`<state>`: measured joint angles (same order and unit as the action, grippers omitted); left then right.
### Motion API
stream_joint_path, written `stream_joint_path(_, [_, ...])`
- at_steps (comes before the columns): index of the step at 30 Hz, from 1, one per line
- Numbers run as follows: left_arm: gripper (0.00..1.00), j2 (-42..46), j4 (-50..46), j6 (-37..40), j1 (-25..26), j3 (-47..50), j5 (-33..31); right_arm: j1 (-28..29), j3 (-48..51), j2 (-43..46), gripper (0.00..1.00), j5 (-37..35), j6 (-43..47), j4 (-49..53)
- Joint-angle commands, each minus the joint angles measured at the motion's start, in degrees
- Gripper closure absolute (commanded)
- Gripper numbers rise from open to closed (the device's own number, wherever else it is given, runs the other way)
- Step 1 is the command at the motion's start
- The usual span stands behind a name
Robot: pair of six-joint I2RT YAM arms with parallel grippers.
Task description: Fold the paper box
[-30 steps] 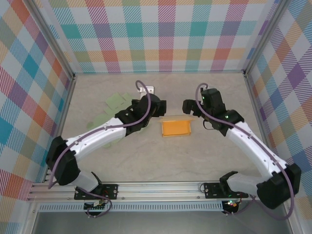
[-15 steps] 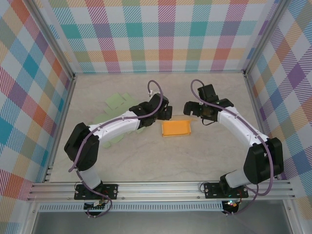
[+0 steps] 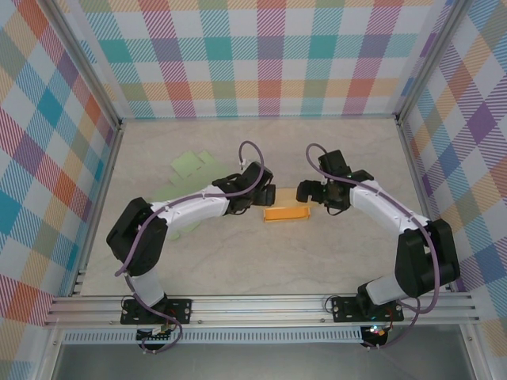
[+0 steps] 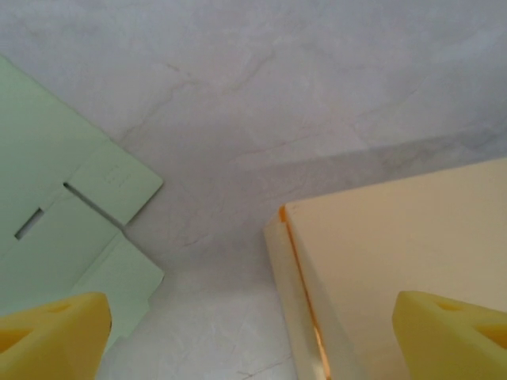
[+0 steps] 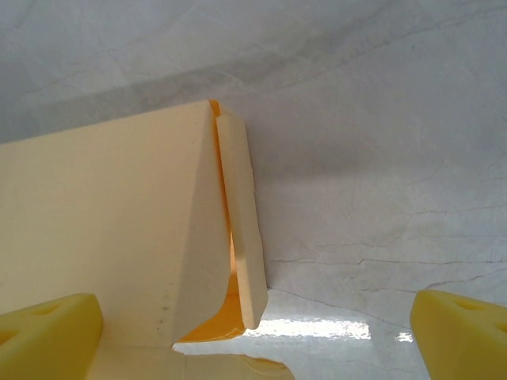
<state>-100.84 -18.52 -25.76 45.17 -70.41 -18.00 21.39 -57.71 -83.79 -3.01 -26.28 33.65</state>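
Just left of the job on the counter (image 3: 238,253), flat green paper blanks (image 3: 188,165) lie partly under my left arm. My left claw (image 3: 265,195) hangs just beside the left end of the orange paper box (image 3: 287,210), which sits near the middle of the counter between the two arms. In the left wrist view the claw (image 4: 253,340) is spread wide and grips nothing, with a corner of the box (image 4: 404,237) between its tips.

I judge the box to be light, thin card: stiff across its panels, weak at the creases, easy to dent. It would likely skate on this smooth counter if I push from one end alone.

At the right end, an end flap (image 5: 242,229) stands slightly off the wall, orange showing in the gap. My right claw (image 3: 310,191) is just beside it, also spread and empty. I would pinch that flap's thin edge gently and brace the opposite end with the left.
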Motion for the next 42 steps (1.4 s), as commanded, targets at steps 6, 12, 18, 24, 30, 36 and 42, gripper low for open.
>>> stream_joint_path(6, [0.12,-0.32,0.65,-2.91,-0.33,3.86,1.65,-0.21,2.73,-1.01,0.00,2.40,-1.56,-2.36])
stream_joint_path(12, [0.13,-0.77,1.12,-4.07,-0.35,5.84,2.42,-0.21,4.34,-1.54,0.01,3.29,-1.93,-3.49])
stream_joint_path(18, [0.15,-1.77,1.43,-5.08,-0.30,7.07,2.84,-0.24,6.23,-2.51,0.05,4.61,-2.20,-4.79])
stream_joint_path(24, [0.17,-2.61,1.65,-5.87,-0.38,8.51,2.68,-0.25,8.30,-3.57,0.08,5.11,-2.85,-6.12])
stream_joint_path(30, [0.20,-2.46,2.04,-6.37,-0.31,9.06,3.17,-0.21,8.59,-3.68,0.10,6.34,-3.03,-6.49])
stream_joint_path(36, [0.25,0.14,4.36,-5.87,-0.39,8.22,4.01,-0.29,6.86,-0.16,0.11,7.99,-2.72,-6.16])
stream_joint_path(42, [0.27,1.62,5.71,-5.18,-0.43,6.24,4.25,-2.32,6.11,3.37,0.08,10.92,-4.25,-8.05])
